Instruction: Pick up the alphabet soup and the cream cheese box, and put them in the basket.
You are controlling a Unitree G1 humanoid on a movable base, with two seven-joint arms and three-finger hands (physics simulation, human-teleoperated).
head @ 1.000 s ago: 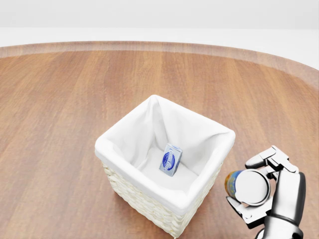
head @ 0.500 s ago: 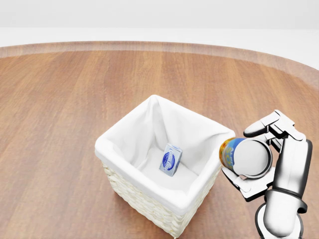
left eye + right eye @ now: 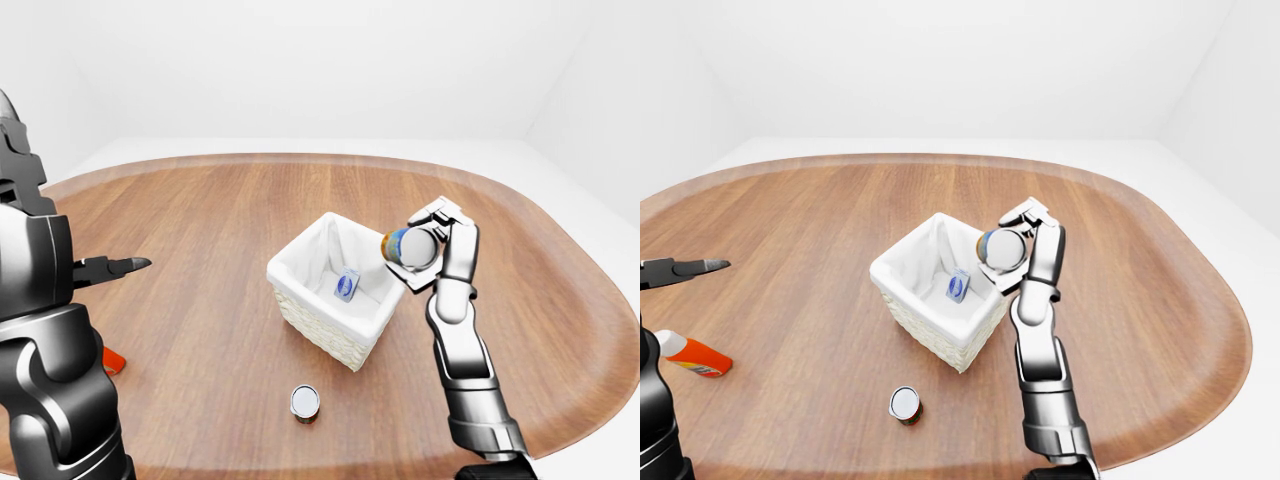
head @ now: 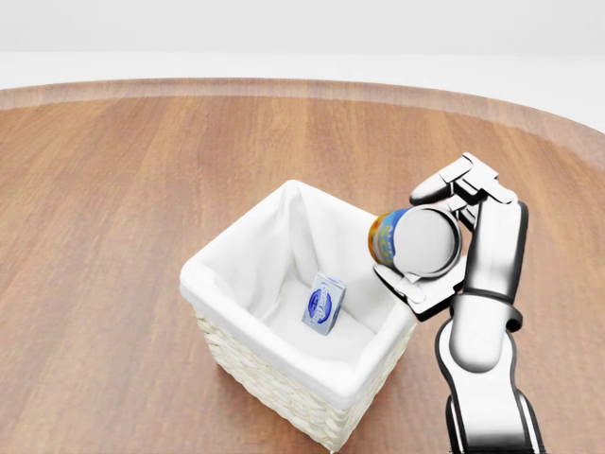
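The alphabet soup can (image 4: pixel 402 240) lies on its side in my right hand (image 4: pixel 427 242), whose fingers close round it; its silver end faces the camera. It hangs just above the right rim of the white-lined wicker basket (image 4: pixel 236 260). The blue and white cream cheese box (image 4: pixel 322 304) lies on the basket's floor. My left hand (image 3: pixel 112 268) is raised at the left of the left-eye view, fingers spread, holding nothing.
A second small can (image 3: pixel 304 403) stands on the wooden table (image 3: pixel 200 210) below the basket. An orange and white bottle (image 3: pixel 688 354) lies near the table's left edge. My left arm (image 3: pixel 45 340) fills the lower left of the left-eye view.
My right hand has lifted the soup can up and leftward, from beside the basket's lower right corner to just above its right rim. The basket and the box have not moved.
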